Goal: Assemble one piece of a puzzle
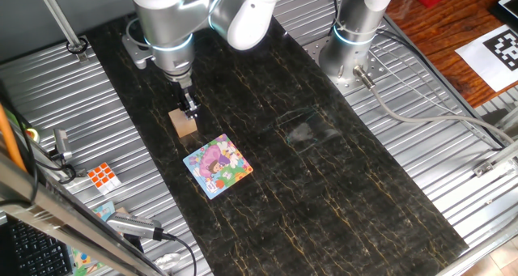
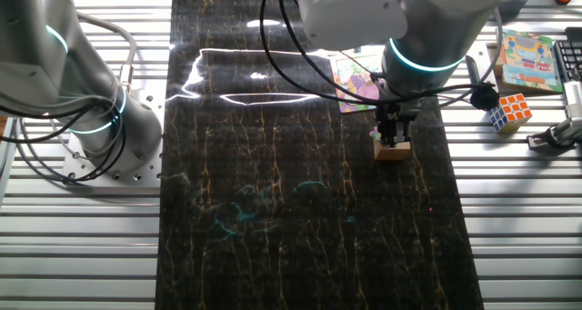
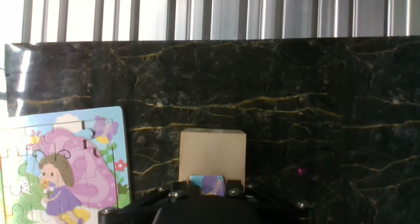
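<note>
One fixed view: the gripper (image 1: 190,108) hangs from the arm (image 1: 166,21) directly over the tan block (image 1: 184,124), fingertips at the block's top face. The puzzle (image 1: 218,165) lies flat on the dark marble table (image 1: 340,187), at 4 o'clock from the block, close but apart. An orange-and-white cube (image 1: 103,176) sits at 8 o'clock from the block, well apart.

The other fixed view: the gripper (image 2: 391,133) stands above the tan block (image 2: 393,149); the puzzle (image 2: 360,78) lies at 11 o'clock from it, partly hidden by the arm.

Hand view: the piece (image 3: 209,184) rests on the near edge of the tan block (image 3: 212,152), between the finger bases. Whether the fingers pinch the piece cannot be determined. The puzzle (image 3: 62,165) lies at 9 o'clock.
</note>
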Controlling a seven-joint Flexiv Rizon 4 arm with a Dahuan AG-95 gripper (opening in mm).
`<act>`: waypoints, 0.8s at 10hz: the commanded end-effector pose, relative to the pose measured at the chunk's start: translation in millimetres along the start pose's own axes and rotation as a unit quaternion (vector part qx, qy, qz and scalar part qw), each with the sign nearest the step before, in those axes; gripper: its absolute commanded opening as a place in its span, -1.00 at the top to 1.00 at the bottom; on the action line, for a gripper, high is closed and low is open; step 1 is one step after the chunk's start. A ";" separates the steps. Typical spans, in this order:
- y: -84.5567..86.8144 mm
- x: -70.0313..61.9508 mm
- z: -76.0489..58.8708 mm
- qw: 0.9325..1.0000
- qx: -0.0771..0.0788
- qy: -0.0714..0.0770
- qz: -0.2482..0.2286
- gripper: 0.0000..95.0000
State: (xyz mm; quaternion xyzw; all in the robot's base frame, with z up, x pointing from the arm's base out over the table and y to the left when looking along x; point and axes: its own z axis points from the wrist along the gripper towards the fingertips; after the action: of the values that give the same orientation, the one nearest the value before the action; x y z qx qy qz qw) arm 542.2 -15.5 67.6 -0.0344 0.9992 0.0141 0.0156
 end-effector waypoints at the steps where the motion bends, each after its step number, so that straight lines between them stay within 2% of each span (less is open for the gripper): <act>1: -0.1 -0.4 -0.1 1.000 0.000 0.000 0.001 0.60; 8: 3.5 -5.6 -18.8 1.000 -0.003 -0.002 -0.011 0.60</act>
State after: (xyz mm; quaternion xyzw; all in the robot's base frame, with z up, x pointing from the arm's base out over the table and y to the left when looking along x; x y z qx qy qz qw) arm 547.7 -10.3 88.4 -0.0452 0.9987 0.0180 0.0176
